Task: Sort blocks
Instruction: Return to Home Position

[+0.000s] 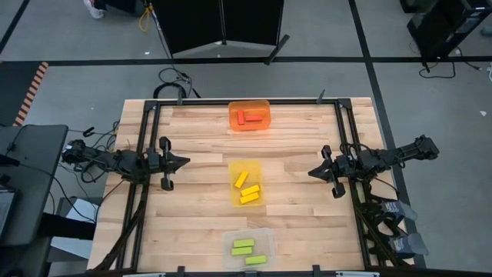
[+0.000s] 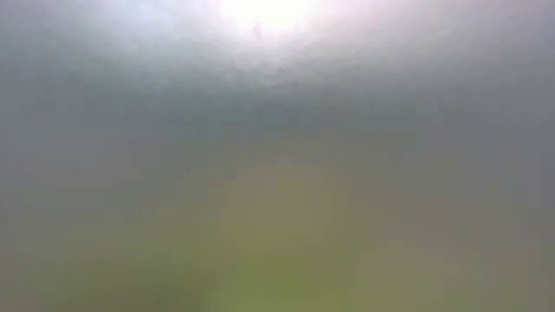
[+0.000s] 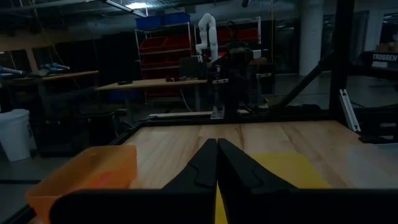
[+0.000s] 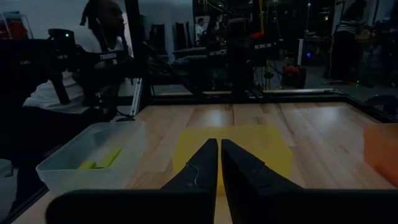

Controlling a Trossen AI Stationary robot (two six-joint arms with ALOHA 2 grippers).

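All the blocks lie inside trays. Red blocks (image 1: 248,117) rest in the orange tray (image 1: 249,115) at the far middle, yellow blocks (image 1: 247,189) in the yellow tray (image 1: 246,183) at the centre, lime green blocks (image 1: 247,251) in the clear tray (image 1: 249,248) at the near edge. My left gripper (image 1: 185,161) hovers shut over the table's left side, pointing at the yellow tray. My right gripper (image 1: 310,171) hovers shut over the right side, facing it. The low view is a blur and shows nothing.
Black frame rails (image 1: 144,146) run along the table's left, right and far edges. Bare wood lies between the trays and each gripper. A person (image 4: 74,68) sits beyond the table's left side in the right wrist view.
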